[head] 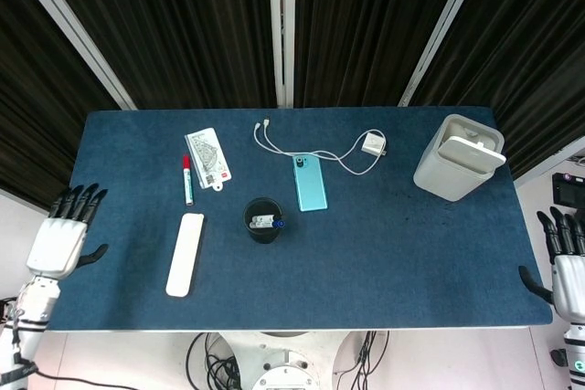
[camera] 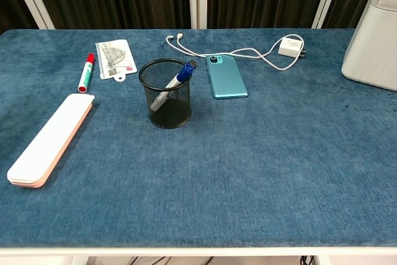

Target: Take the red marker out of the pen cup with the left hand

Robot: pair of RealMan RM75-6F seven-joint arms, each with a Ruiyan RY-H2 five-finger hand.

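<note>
The red marker (head: 186,178) (camera: 85,72) lies flat on the blue table, between the card packet and the pencil case. The black mesh pen cup (head: 263,220) (camera: 165,93) stands upright mid-table with a blue-capped pen (camera: 175,81) leaning inside. My left hand (head: 61,239) hangs off the table's left edge, fingers spread and holding nothing, far from the marker. My right hand (head: 564,260) is beyond the right edge, fingers apart and empty. Neither hand shows in the chest view.
A pale pink pencil case (head: 185,254) (camera: 48,142) lies front left. A card packet (head: 207,158), a teal phone (head: 310,182), a white charger with cable (head: 371,145) and a white box (head: 457,157) sit towards the back.
</note>
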